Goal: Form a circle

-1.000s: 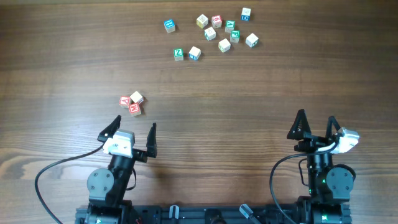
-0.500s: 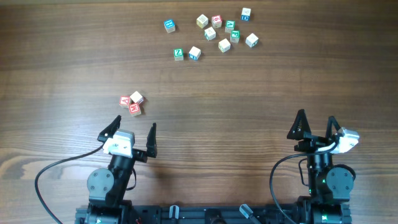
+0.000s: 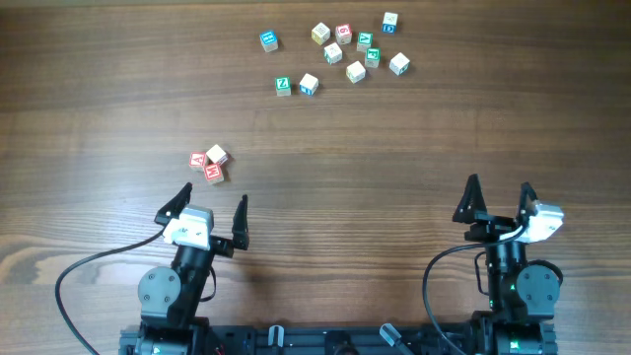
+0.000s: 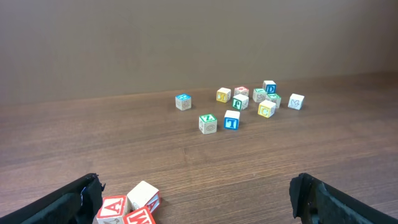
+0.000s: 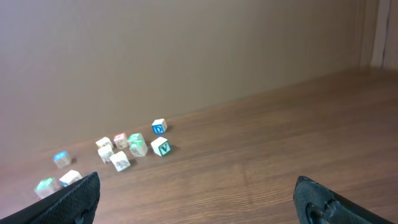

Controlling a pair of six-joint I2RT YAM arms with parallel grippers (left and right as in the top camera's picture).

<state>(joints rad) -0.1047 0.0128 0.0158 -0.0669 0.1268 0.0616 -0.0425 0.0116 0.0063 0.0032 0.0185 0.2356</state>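
Note:
Three small pale wooden cubes with red-printed letters lie touching in a tight clump on the table, left of centre. No circle shows in any view. My left gripper stands open just in front of them, with nothing between its fingers. In the left wrist view the red cubes sit low, close to the left finger of that gripper. My right gripper stands open and empty at the right front, far from the clump. Its wrist view shows only bare wood in the gripper.
A looser scatter of blue-, green- and red-printed cubes lies at the far middle of the wooden table. It also shows far off as cubes in the left wrist view and, blurred, as cubes in the right wrist view.
The right gripper has turned slightly. The left arm and all the cubes have stayed where they were.

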